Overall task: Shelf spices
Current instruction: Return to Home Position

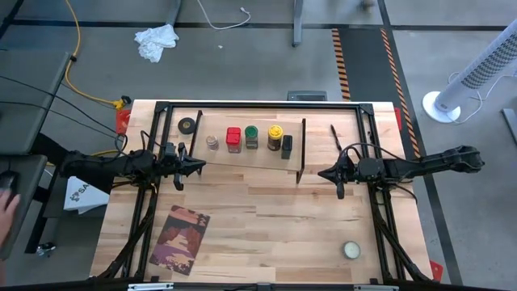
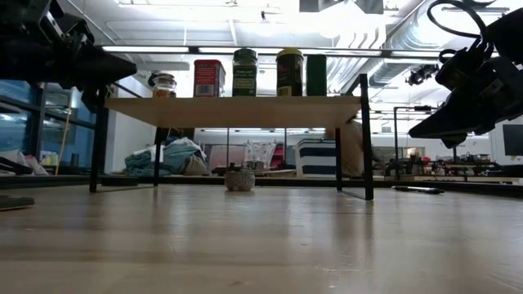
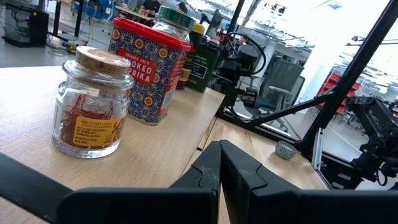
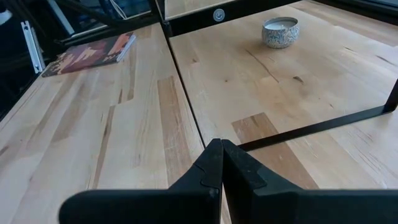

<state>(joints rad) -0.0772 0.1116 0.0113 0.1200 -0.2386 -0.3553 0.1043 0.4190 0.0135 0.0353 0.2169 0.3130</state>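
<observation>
On the light-wood board of the low shelf (image 2: 233, 110), toward the table's far side, the five spices stand upright in one row, close together. From the left end they are a tiny clear jar (image 3: 90, 102) with a pale cork-like lid, holding reddish-orange threads behind a yellow label, then a red-topped tin (image 3: 148, 68) printed "SMOKED PAPRIKA". After these come a green-lidded jar (image 1: 251, 137), a yellow-lidded jar (image 1: 275, 136) and a black square tin (image 1: 287, 146), which sits slightly nearer the front edge. The board's front strip is bare, and thin black legs mark both ends. The left gripper (image 1: 199, 166) hangs just off the shelf's left front corner with its fingers pressed together on nothing. The right gripper (image 1: 321, 173) hangs just off the right front leg, its fingers likewise pressed together and empty. Open wooden table (image 1: 275, 218) lies between and before them. A black tape roll (image 1: 187, 125) lies beside the shelf's left end, a magazine (image 1: 179, 238) near the left front, and a round pale tin (image 1: 351, 250) near the right front.
</observation>
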